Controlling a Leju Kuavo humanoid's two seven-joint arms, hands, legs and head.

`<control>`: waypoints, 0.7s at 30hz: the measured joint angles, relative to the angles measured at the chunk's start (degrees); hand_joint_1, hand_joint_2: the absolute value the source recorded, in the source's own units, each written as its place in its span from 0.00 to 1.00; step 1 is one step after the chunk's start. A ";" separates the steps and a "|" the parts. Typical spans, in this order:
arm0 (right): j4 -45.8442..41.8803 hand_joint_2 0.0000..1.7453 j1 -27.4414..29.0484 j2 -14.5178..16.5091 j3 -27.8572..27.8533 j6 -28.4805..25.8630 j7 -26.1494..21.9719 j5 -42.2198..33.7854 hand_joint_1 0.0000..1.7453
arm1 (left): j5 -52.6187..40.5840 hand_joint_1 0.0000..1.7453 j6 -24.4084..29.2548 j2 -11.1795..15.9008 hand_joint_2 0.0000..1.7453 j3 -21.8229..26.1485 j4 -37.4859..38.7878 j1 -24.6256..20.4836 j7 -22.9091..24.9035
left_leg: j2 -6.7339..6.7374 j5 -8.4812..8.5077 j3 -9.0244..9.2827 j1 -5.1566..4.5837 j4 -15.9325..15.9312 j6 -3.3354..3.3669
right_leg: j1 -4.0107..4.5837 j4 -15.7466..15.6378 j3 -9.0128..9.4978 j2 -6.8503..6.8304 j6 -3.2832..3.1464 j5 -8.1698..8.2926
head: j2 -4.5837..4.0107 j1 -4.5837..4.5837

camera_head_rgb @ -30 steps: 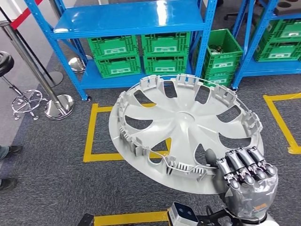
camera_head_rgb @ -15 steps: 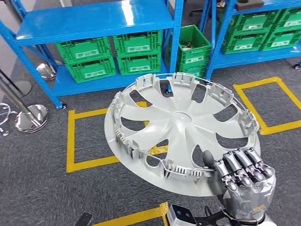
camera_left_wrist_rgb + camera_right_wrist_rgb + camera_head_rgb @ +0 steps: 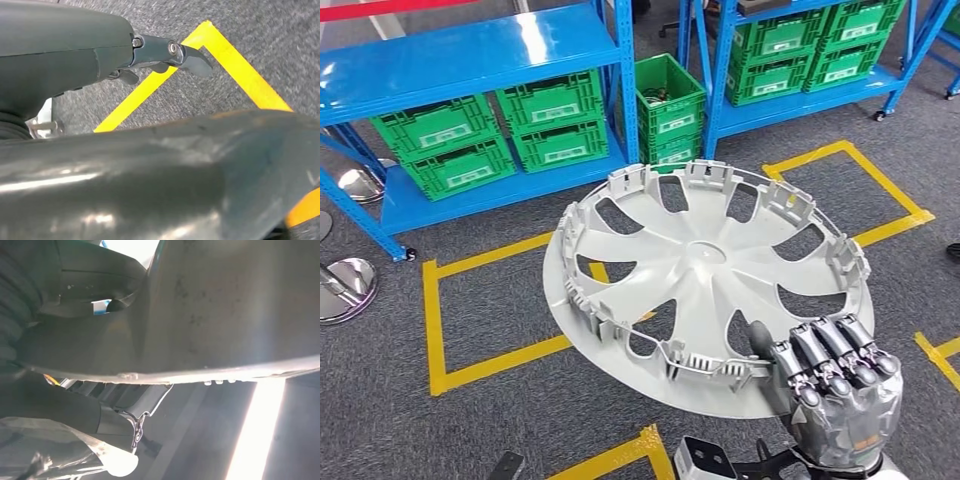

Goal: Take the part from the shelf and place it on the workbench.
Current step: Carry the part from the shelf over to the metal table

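Far left: blue shelf (image 3: 463, 50) with green crates (image 3: 441, 130) on its lower level, a chrome stanchion base (image 3: 343, 290) on the floor near it. Grey carpet (image 3: 388, 420) is marked with yellow tape squares (image 3: 435, 320). A stack of two more green crates (image 3: 669, 105) sits on the floor between the two shelf units; a second blue shelf (image 3: 803, 95) with more green crates stands far right.

Centre: the part, a silver-grey wheel cover (image 3: 705, 265), is held in the air above the carpet, tilted, inner ribbed side up, spoke cut-outs and rim clips visible. It is off the shelf and well apart from it.

Right, near: right hand (image 3: 841, 385) grips the wheel cover at its near-right rim, silver-grey fingers (image 3: 822, 350) curled over the top of the rim and the thumb through a spoke opening. The right wrist view shows the underside of the cover (image 3: 226, 305) close up, pressed against the hand.

Left hand: cannot tell its state. The left wrist view shows blurred dark body parts over carpet and yellow tape (image 3: 234, 60).
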 joint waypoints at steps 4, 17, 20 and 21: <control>0.00 1.00 0.04 0.00 -0.04 -0.02 -0.49 0.00 1.00 | 0.01 0.00 -0.05 0.04 0.00 -0.08 0.00 0.08 0.01 | -1.17 4.29 2.72 0.45 -4.51 0.18 | -0.03 0.37 -0.36 2.76 0.28 0.28 | 0.00 -0.01; -0.15 1.00 0.01 0.00 -0.02 -0.02 -1.48 0.00 1.00 | 0.39 0.00 -0.40 -0.02 0.00 -0.45 -0.02 0.11 0.03 | -0.64 7.80 6.01 0.57 -14.68 2.36 | -0.26 11.63 -7.63 1.49 3.15 -4.77 | 0.00 0.52; -0.19 1.00 0.06 0.00 -0.06 -0.02 -1.75 0.00 1.00 | 0.57 0.00 -0.73 -0.01 0.00 -0.50 -0.02 0.12 0.03 | 2.16 7.95 5.80 0.32 -14.64 2.58 | -0.14 14.18 -7.48 -0.73 3.26 -5.29 | 0.00 0.70; -0.23 1.00 0.08 0.00 -0.07 -0.02 -1.82 0.00 1.00 | 0.59 0.00 -0.81 -0.04 0.00 -0.50 -0.02 0.06 0.03 | 2.83 7.93 5.84 0.30 -14.60 2.54 | -0.10 10.64 -5.19 -1.29 3.15 -3.59 | 0.00 0.70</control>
